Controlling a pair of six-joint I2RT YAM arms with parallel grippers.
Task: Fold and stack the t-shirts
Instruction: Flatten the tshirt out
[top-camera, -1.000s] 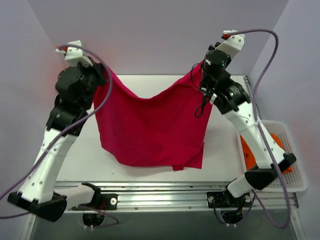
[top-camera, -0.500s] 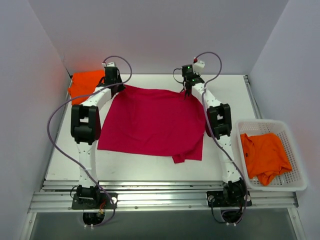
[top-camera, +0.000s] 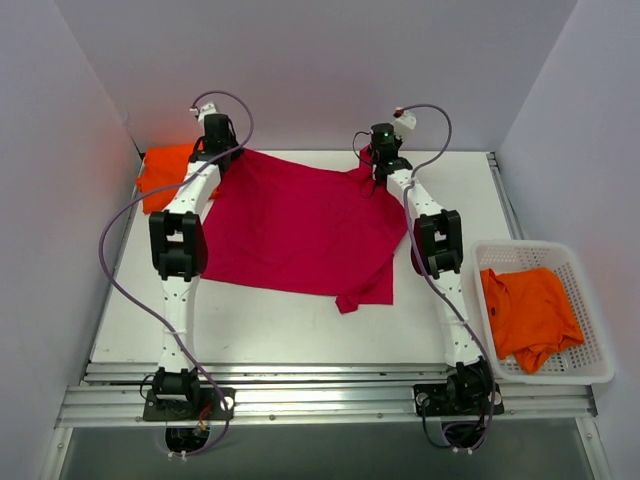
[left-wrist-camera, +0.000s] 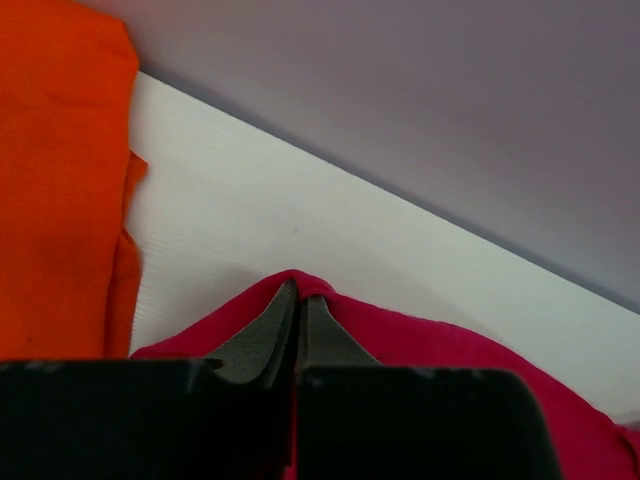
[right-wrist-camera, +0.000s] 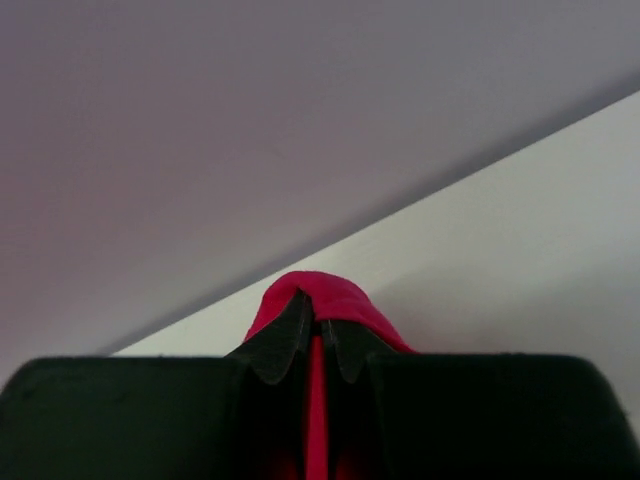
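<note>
A crimson-pink t-shirt (top-camera: 295, 225) lies spread on the white table, its far edge stretched between both grippers. My left gripper (top-camera: 217, 141) is shut on its far left corner; the wrist view shows the cloth (left-wrist-camera: 430, 345) pinched at the fingertips (left-wrist-camera: 268, 330). My right gripper (top-camera: 381, 150) is shut on the far right corner, with cloth (right-wrist-camera: 330, 295) folded over the tips. A folded orange t-shirt (top-camera: 170, 170) lies at the back left, also in the left wrist view (left-wrist-camera: 55, 180). Another orange t-shirt (top-camera: 528, 312) lies in the basket.
A white mesh basket (top-camera: 592, 372) stands at the right edge of the table (top-camera: 280, 335). Grey walls close in the back and sides. Both arms stretch far over the table toward the back wall.
The arms lowered the hanging crimson shirt and stretched toward the back wall. The shirt now lies flat and has been drawn farther back and slightly left.
</note>
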